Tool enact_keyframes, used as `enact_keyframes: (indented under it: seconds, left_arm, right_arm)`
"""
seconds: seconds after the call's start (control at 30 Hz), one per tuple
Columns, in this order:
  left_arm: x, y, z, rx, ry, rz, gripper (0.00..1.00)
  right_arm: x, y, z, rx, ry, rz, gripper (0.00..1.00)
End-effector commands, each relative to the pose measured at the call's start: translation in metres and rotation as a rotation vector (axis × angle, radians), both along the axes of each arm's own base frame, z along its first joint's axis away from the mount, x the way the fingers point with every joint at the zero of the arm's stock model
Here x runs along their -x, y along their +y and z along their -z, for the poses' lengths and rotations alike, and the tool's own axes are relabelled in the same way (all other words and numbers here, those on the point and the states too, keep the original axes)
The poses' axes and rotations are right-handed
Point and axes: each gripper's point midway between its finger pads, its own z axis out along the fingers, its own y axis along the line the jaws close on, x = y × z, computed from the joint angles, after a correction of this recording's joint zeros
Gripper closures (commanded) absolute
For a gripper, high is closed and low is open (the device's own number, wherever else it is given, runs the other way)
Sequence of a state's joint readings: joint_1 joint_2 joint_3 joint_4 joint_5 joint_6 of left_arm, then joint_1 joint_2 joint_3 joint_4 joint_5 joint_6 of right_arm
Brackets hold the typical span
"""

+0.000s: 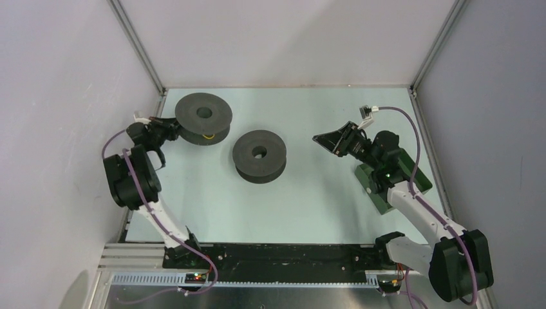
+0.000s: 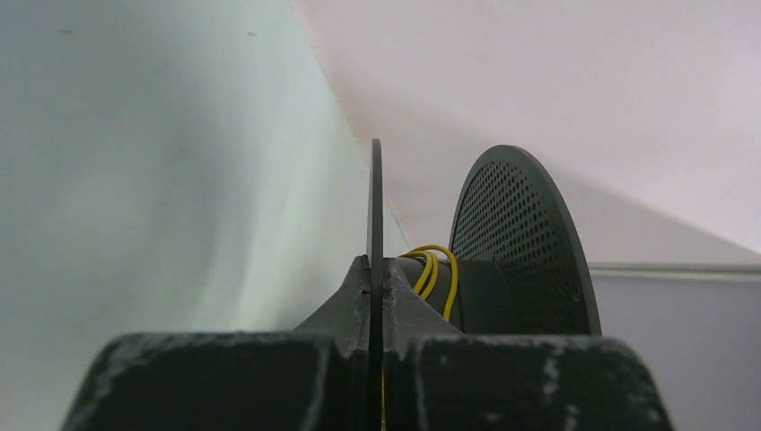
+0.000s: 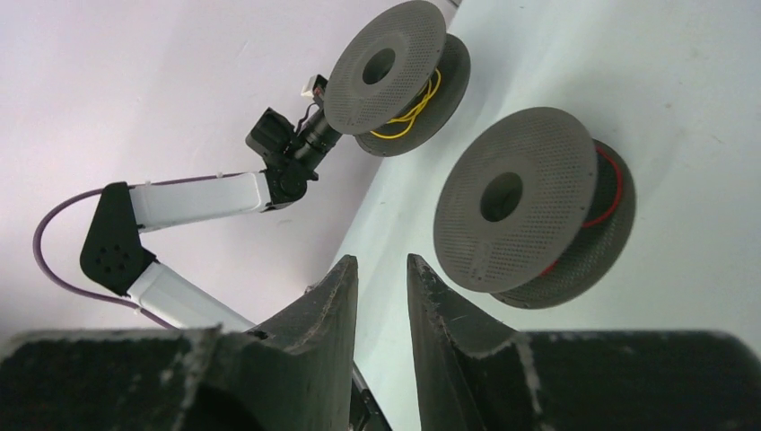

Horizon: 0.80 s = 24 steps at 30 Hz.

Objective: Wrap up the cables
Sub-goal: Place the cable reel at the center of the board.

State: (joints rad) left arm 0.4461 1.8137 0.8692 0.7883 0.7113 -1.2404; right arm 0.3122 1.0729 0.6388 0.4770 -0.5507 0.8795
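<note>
At the upper left of the top view, the left gripper (image 1: 165,131) is clamped on the edge of one thin flange of the left spool (image 1: 203,114), whose hub carries loose loops of the yellow cable (image 1: 207,136). Just right of it, mid-table (image 1: 212,206), lies the middle spool (image 1: 259,153), with the red cable (image 3: 610,193) wound between its flanges. At the right, the right gripper (image 1: 324,140) hangs apart from both spools, its fingers narrowly parted and holding nothing, beside a green block (image 1: 375,193).

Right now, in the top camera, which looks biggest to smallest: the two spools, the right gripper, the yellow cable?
1. The left spool and the middle spool: they look alike, so no ranking.
2. The right gripper.
3. The yellow cable, only a sliver showing.
</note>
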Motion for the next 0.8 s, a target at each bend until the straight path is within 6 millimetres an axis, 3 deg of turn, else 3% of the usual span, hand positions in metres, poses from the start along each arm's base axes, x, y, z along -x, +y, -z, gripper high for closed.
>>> enact_keyframes:
  seconds: [0.0, 0.17, 0.47, 0.77]
  left_arm:
    - [-0.015, 0.019, -0.01, -0.027, -0.088, 0.011, 1.0]
    - [-0.021, 0.027, 0.014, -0.026, -0.054, 0.004, 1.0]
    - [-0.01, 0.03, 0.069, 0.012, 0.068, -0.041, 0.82]
    - [0.012, 0.028, 0.094, 0.008, 0.144, -0.109, 0.71]
  right_arm:
    - [0.0, -0.008, 0.008, 0.047, -0.008, 0.013, 0.69]
    - [-0.006, -0.012, 0.009, 0.046, -0.006, 0.032, 0.69]
    - [-0.008, -0.014, 0.013, 0.045, 0.011, 0.035, 0.69]
    - [-0.004, -0.018, 0.008, 0.04, 0.002, 0.043, 0.69]
